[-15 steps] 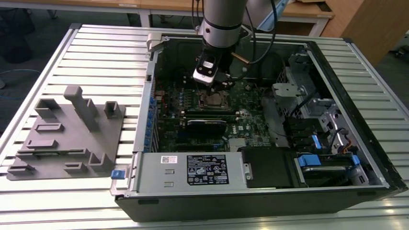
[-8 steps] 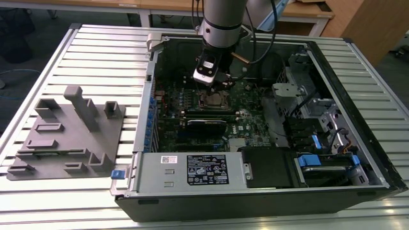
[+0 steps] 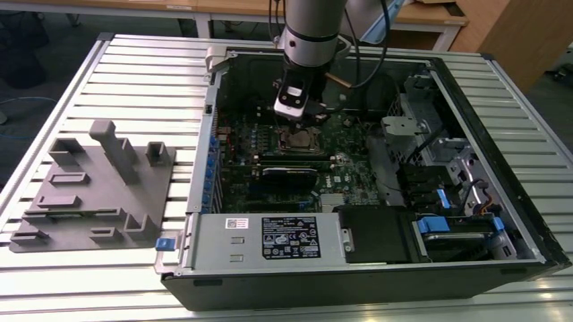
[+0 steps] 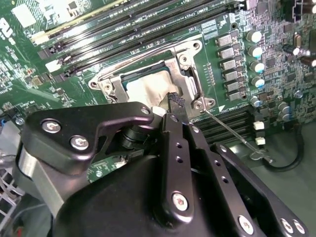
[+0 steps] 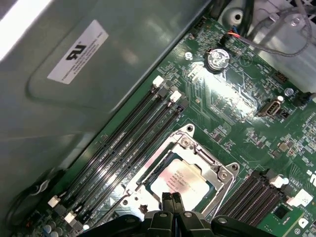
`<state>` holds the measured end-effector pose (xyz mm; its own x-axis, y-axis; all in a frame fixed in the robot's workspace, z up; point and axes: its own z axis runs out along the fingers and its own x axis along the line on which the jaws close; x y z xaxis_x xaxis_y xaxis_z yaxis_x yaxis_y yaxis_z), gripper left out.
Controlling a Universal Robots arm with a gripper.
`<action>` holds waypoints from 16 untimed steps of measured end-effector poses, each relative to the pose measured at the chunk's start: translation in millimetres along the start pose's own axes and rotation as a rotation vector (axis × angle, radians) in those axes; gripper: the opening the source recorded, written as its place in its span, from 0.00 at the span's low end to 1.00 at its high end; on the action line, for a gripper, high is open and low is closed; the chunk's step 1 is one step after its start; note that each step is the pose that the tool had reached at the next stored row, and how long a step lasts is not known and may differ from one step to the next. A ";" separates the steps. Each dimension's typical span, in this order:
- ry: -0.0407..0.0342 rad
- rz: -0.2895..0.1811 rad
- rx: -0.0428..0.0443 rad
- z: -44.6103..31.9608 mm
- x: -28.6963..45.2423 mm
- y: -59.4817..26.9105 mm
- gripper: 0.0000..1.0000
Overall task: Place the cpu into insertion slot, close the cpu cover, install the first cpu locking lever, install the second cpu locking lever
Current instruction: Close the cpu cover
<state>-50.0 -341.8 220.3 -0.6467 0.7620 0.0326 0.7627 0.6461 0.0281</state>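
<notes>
**Cpu in the slot, cover down, gripper shut above it**

In the exterior view the arm reaches down into the open case (image 3: 358, 292), and the gripper (image 3: 300, 114) hangs just over the slot (image 3: 300, 139) on the green board (image 3: 345, 144).

In the first wrist view the cpu (image 5: 180, 180) sits flat in the slot. The cover (image 5: 217, 170) lies down around it, so the grey top shows through the cut-out centre. The gripper (image 5: 171, 197) is narrow here: its two fingertips are pressed side by side and nothing is seen between them. They are just above the edge of the cover.

In the second wrist view one fingertip (image 4: 175, 101) stands at the cover's edge. A thin wire lever (image 4: 232, 133) runs out from the slot's corner across the black card slots, away from the cover.
</notes>
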 end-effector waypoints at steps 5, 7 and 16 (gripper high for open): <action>0.0002 -0.008 0.0003 0.0 0.0 0.0 0.11; 0.0002 -0.008 0.0003 0.0 0.0 0.0 0.11; 0.0003 -0.010 0.0003 0.0 0.0 0.0 0.11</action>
<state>-50.0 -341.8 220.3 -0.6542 0.7556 0.0326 0.7563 0.6536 0.0281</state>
